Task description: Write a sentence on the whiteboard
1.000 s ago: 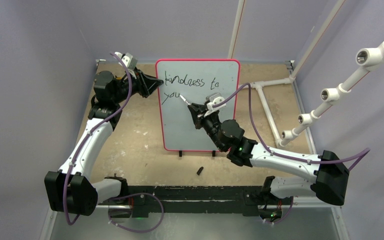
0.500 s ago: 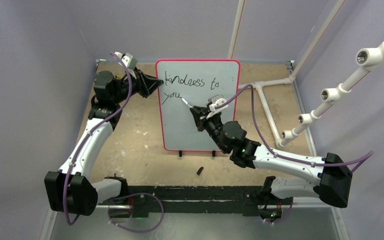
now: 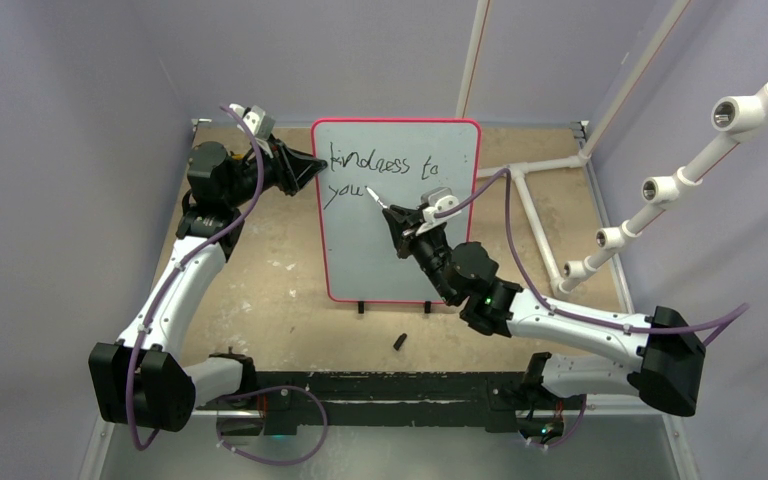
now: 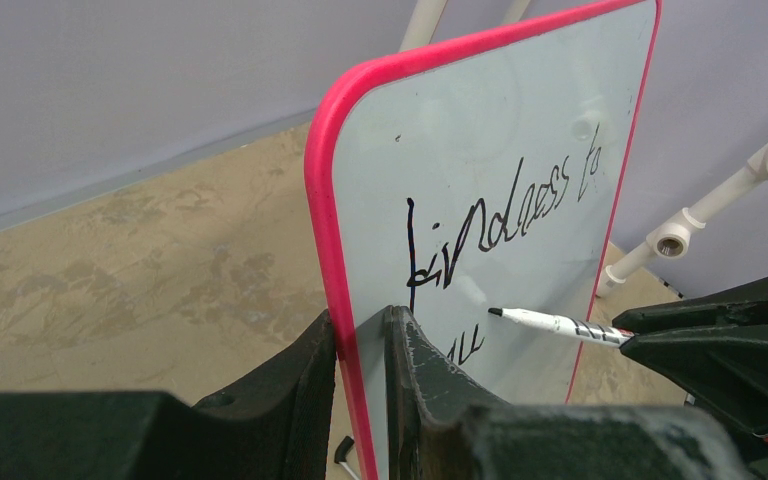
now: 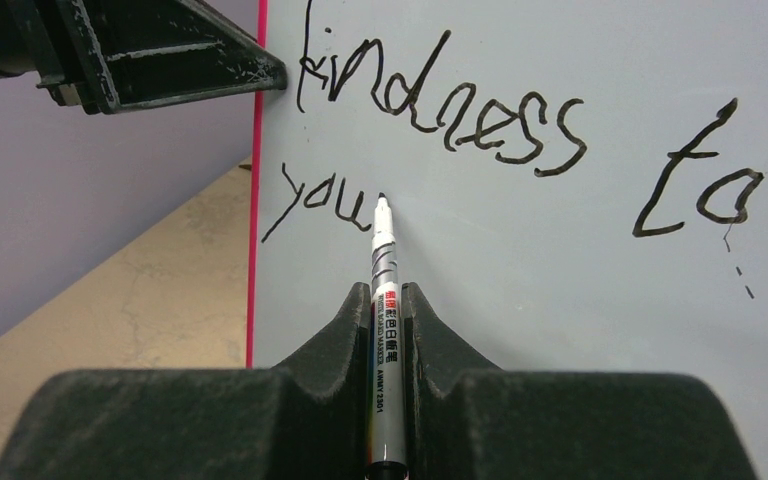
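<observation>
The whiteboard (image 3: 400, 230) stands upright mid-table, pale surface with a red-pink rim. The sentence (image 3: 368, 162) reads "kindness to" with "you" (image 3: 341, 191) below; it shows in the right wrist view (image 5: 440, 110) and the left wrist view (image 4: 505, 215). My left gripper (image 3: 317, 163) is shut on the whiteboard's left rim (image 4: 332, 300). My right gripper (image 3: 397, 222) is shut on a white marker (image 5: 383, 300); its black tip (image 5: 381, 200) sits at the board just right of "you". The marker also shows in the left wrist view (image 4: 555, 324).
A small black marker cap (image 3: 400, 341) lies on the tan tabletop in front of the board's black feet (image 3: 361, 307). White pipe framing (image 3: 660, 185) rises at the right. Walls enclose the back and sides.
My right gripper has shifted slightly right and up with the marker; the tip has moved from the end of "you" to a spot just right of it. The left arm has not moved.
</observation>
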Robot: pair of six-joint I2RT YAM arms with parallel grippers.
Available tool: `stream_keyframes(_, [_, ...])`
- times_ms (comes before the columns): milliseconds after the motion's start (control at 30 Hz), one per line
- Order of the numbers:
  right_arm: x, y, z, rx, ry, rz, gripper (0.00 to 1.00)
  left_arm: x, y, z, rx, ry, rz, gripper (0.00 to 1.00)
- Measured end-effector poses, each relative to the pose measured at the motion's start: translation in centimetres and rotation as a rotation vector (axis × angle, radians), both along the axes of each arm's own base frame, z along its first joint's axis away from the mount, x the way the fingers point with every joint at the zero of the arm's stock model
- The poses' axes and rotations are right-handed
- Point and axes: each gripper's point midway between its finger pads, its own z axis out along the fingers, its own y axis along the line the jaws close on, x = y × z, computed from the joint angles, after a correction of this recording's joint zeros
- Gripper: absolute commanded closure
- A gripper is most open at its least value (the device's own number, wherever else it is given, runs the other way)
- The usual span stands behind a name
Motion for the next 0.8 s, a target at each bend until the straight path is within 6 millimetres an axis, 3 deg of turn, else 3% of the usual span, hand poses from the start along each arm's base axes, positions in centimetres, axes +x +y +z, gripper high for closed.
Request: stream_keyframes(800, [0.0,-0.6,-0.1,0.015,0.031,-0.026,1.00,0.0,0.0,0.0,0.000,0.000,0.001,1.00])
